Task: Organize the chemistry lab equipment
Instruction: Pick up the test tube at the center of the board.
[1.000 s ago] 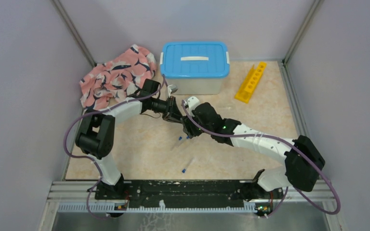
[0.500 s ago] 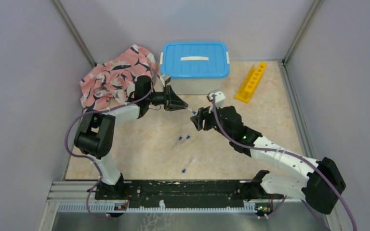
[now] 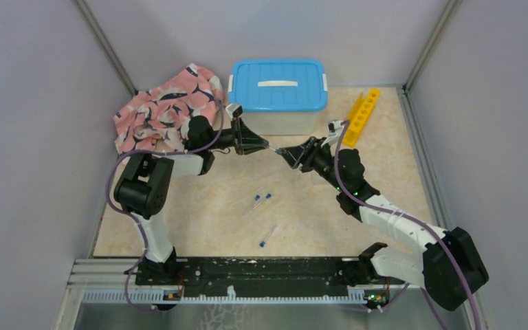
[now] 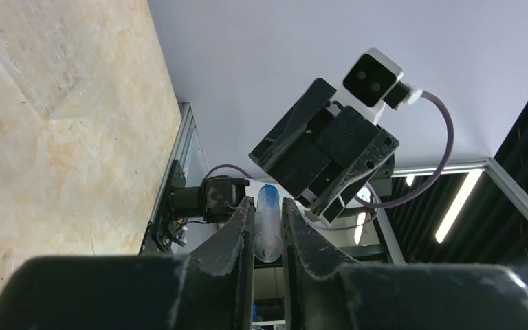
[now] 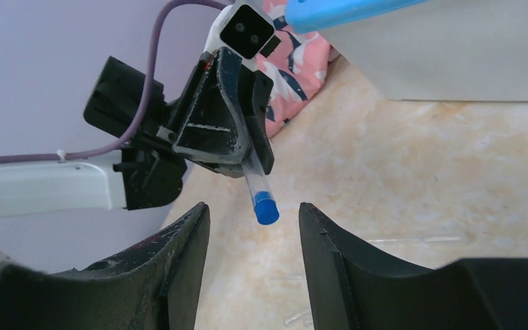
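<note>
Over the worktop (image 3: 206,206), just in front of the white bin (image 3: 282,122), both arms are raised and face each other. One second back both grippers were low over the middle of the worktop, almost touching. Half a second back the left had lifted away toward the bin. Now the right gripper (image 3: 286,153) has followed up and back, and its arm has swung right at the base. The left gripper (image 3: 258,146) has barely shifted since the half-second mark.

The left gripper is clamped narrow on a clear tube (image 5: 254,177), a thin glossy plastic cylinder with a blue cap (image 5: 266,210). The tube's long axis runs left to right in the top view. The cap end sticks out of the black fingers and points at the right gripper. The right gripper's jaws stand apart with nothing in them. In the right wrist view the cap lines up with the gap, but whether it is inside the gap cannot be told.

A loose tube (image 3: 256,201) lies flat beside another loose tube (image 3: 268,196) mid-worktop, and a third loose tube (image 3: 268,237) lies nearer the arm bases. None has moved. The yellow rack (image 3: 359,117) is a long rigid bar with a row of holes. It lies diagonally right of the bin with its far end angled right. The bin has a ribbed blue lid (image 3: 278,86). A crumpled pink whale-print cloth (image 3: 161,113) lies left of the bin. The worktop is beige and marbled.
</note>
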Controlling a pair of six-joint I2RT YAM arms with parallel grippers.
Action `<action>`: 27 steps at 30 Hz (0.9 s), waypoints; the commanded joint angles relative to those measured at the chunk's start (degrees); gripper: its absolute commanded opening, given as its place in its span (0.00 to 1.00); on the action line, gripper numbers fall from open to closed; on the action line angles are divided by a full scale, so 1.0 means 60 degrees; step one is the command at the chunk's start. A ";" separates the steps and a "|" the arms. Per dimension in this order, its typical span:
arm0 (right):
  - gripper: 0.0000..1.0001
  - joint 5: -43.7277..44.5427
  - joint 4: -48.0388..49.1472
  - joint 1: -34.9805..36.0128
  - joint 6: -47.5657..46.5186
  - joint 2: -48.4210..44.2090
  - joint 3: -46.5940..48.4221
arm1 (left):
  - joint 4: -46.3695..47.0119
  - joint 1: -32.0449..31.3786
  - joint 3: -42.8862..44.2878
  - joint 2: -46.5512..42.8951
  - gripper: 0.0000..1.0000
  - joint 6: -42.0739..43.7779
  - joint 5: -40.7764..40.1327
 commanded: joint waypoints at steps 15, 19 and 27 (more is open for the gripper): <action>0.44 -0.1626 0.2636 -0.0317 0.2058 0.1257 0.0022 | 0.1012 0.0086 0.0090 0.0042 0.02 -0.0384 0.0136; 0.42 -0.1612 0.2674 -0.0313 0.2040 0.1365 0.0058 | 0.1012 0.0087 0.0092 0.0038 0.02 -0.0387 0.0129; 0.36 -0.1469 0.2646 -0.0319 0.1937 0.1621 0.0168 | 0.1024 0.0086 0.0047 0.0068 0.01 -0.0367 0.0130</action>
